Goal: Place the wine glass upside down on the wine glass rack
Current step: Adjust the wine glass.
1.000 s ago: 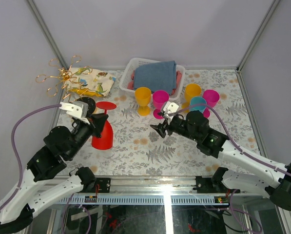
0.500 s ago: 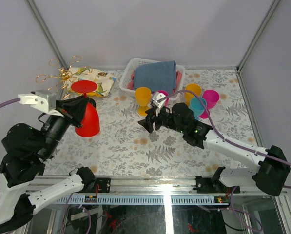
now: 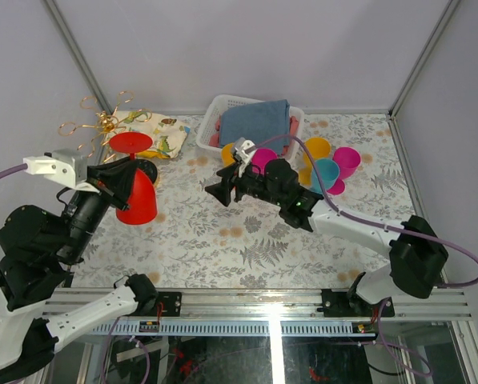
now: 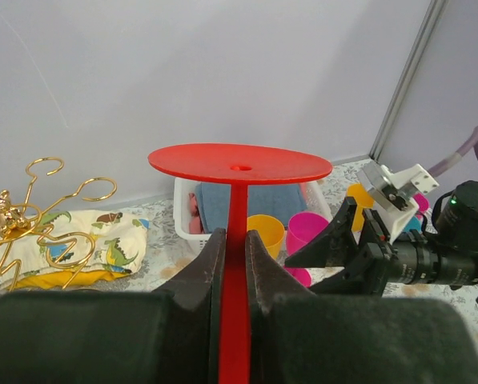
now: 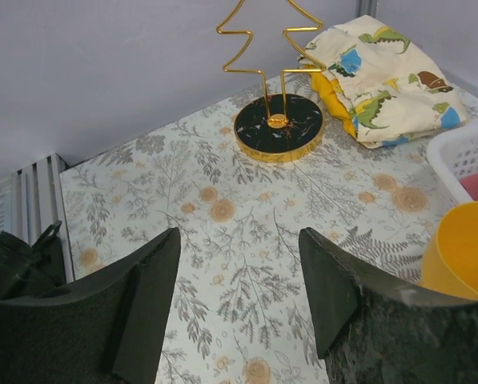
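Gripping the red wine glass [image 3: 138, 200] by its stem, the left gripper [image 4: 234, 240] has a finger clamped on either side of the thin shaft. The glass is upside down: its long axis stands close to upright, the flat round foot on top and the bowl opening downward. It hangs above the left part of the table [image 3: 222, 240], just in front of the gold wire rack [image 3: 102, 126] and not on it. In the left wrist view, the rack's looped arms show off to the left, lower than the foot. The rack's round dark base with its gold rim sits beside a dinosaur-print cloth [image 5: 383, 72]. The right gripper [image 5: 239, 308] hovers over the middle of the table with its fingers spread wide and nothing between them, pointing toward the rack. Behind it stand a white basket [image 3: 219, 108] holding a blue cloth [image 3: 256, 122] and a cluster of yellow, pink and teal cups [image 3: 327, 170].
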